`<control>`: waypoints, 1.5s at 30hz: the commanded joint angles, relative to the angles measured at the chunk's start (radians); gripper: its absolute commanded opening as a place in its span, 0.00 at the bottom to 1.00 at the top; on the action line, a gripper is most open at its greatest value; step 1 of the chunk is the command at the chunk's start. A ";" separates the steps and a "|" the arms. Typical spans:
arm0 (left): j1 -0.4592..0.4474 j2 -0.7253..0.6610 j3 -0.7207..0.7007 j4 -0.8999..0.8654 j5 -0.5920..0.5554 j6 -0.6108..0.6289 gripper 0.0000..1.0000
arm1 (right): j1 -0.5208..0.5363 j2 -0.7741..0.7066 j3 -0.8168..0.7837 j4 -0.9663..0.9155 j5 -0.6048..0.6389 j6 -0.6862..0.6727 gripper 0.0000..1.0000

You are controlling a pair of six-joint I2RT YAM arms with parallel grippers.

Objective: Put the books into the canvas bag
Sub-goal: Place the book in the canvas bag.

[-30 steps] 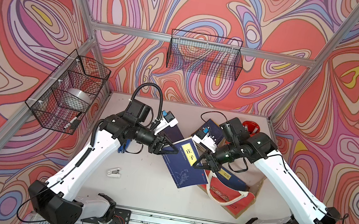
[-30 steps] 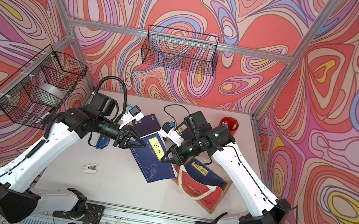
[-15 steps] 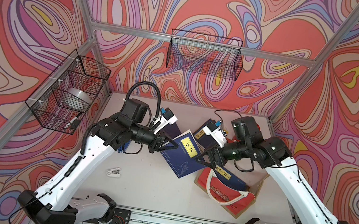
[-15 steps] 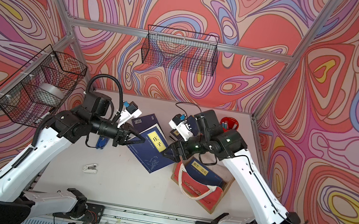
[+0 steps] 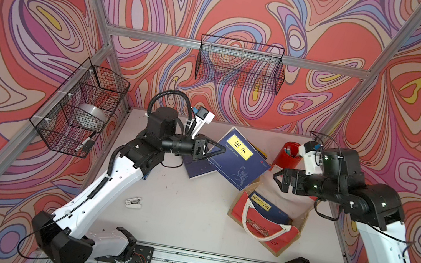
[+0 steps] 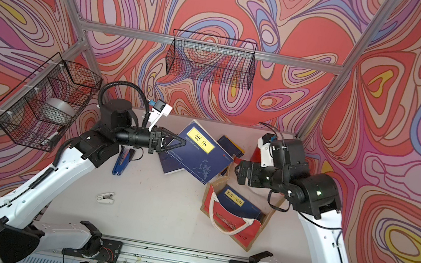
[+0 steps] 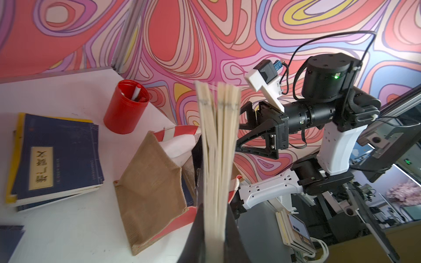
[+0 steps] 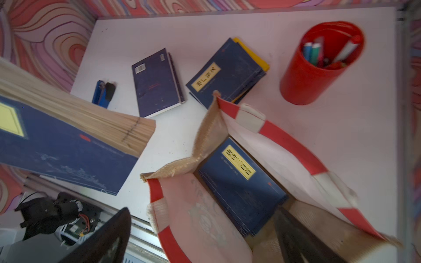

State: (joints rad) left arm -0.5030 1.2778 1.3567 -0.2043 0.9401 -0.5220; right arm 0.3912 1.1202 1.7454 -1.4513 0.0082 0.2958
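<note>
Top views: left hand (image 5: 221, 151) is clamped on the edge of the held book (image 5: 241, 159). The book is tilted and off the bench (image 5: 181, 221), low corner near the canvas bag (image 5: 288, 236) rim. Right hand (image 5: 278, 179) has its jaws wide apart, gripping nothing, over the bag's far side. Bag stands by the bench's right edge, toward the near corner, with the book in the bag (image 5: 267, 209) label up. Book stack (image 6: 230, 144) sits near the far edge beside the red pen cup (image 5: 287, 159).

Left wrist: page edge of the held book (image 7: 218, 148) sits between the dark fingers. Bag's jute side (image 7: 150, 182) is just beside it, right hand (image 7: 245, 129) open beyond.

Right wrist: fingers (image 8: 109, 239) are splayed either side of the bag mouth. Face-down book (image 8: 157, 84) lies barcode up between the blue stapler (image 8: 103, 92) and the stack.
</note>
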 commanded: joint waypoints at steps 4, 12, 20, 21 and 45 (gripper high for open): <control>-0.191 0.185 0.168 0.080 -0.075 -0.032 0.00 | -0.005 -0.083 0.081 -0.227 0.297 0.199 0.98; -0.373 0.405 0.307 0.032 -0.282 -0.089 0.00 | -0.005 -0.156 0.077 -0.247 0.220 0.238 0.98; -0.510 0.523 0.423 -0.178 -0.584 -0.062 0.00 | -0.006 -0.183 0.049 -0.247 0.243 0.245 0.98; -0.522 0.535 0.432 -0.195 -0.619 -0.078 0.00 | -0.005 -0.183 0.045 -0.247 0.246 0.243 0.98; -0.593 0.693 0.544 -0.315 -0.801 -0.179 0.46 | -0.006 -0.260 -0.174 -0.178 0.159 0.243 0.98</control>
State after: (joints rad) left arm -1.1000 2.0079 1.8721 -0.4843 0.1787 -0.7086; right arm 0.3912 0.8726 1.5894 -1.6451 0.1669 0.5308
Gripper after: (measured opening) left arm 0.414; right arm 0.984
